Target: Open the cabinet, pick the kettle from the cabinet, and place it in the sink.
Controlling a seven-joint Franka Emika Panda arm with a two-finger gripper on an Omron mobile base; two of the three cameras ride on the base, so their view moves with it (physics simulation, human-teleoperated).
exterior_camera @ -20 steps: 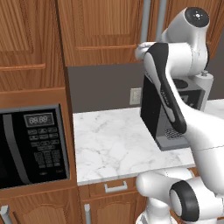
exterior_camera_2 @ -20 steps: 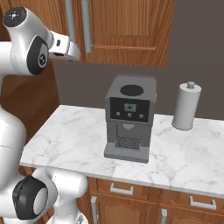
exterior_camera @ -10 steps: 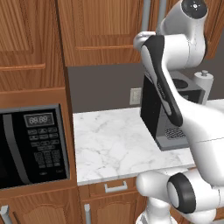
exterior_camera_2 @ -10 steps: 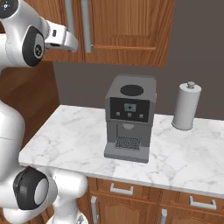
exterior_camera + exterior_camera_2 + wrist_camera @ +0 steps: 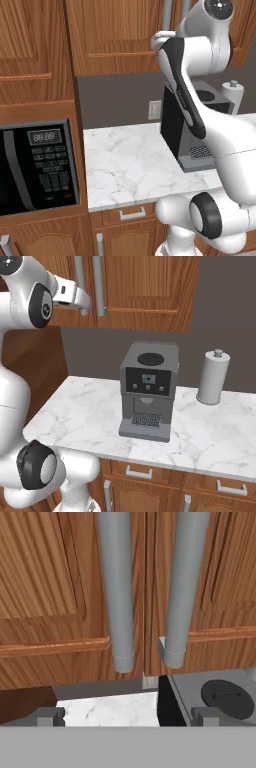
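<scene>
The cabinet (image 5: 55,577) fills the hand view with both reddish-brown doors shut. Its two long grey bar handles hang side by side, the left handle (image 5: 117,592) and the right handle (image 5: 181,587). My gripper (image 5: 128,717) is open, its fingertips (image 5: 50,716) spread wide below the handles' lower ends and touching neither. In the right base view my white hand (image 5: 75,298) is raised next to the handles (image 5: 98,286), just short of the cabinet (image 5: 145,286). The kettle is hidden behind the shut doors. The sink is out of view.
A boxy coffee machine (image 5: 148,390) stands on the white marble counter (image 5: 80,406) under the cabinet, with a paper towel roll (image 5: 212,377) to its right. A black microwave (image 5: 35,165) is built in at the left. Drawers and low cupboards run below the counter.
My hand has risen a little and drawn closer to the lower ends of the cabinet handles. The gripper has stayed open and the doors shut.
</scene>
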